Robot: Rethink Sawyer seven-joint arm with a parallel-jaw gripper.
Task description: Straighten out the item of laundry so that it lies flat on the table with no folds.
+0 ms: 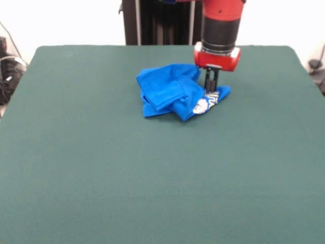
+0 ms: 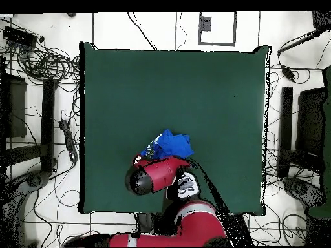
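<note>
The bright blue T-shirt lies crumpled in a bunched heap on the far middle of the dark green table. A bit of its white-grey print shows at the heap's right edge. My gripper comes straight down onto that right edge, and its black fingers look closed on the cloth by the print. In the overhead view the shirt shows partly, just beyond my red arm, which hides the gripper.
The robot pedestal stands behind the table's far edge. Cables and equipment lie on the floor around the table. The arm covers the table's robot-side edge in the overhead view.
</note>
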